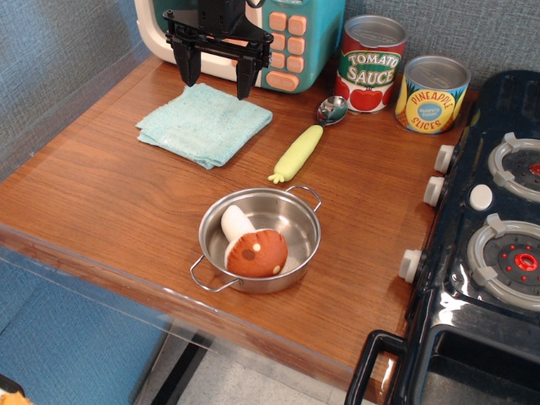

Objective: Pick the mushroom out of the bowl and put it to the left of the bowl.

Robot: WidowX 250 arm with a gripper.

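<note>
Mushroom lying on its side in bowl, near table's front edge; not yet picked.
Cap at 5 o'clock, white stem toward 11 o'clock, resting against bowl wall. Gripper well apart at 12 o'clock, above blue cloth, jaws spread wide, holding nothing. Judged light, soft, compressible, non-fragile; plush unlikely to slip. Best gripped across cap or at stem-cap junction. Destination at 9 o'clock of bowl.

A glossy wood-grain worktop meets blue-grey textured walls at its rear and left edges. A black toy stove stands along its right edge. Pale floor shows beneath its front edge.
</note>
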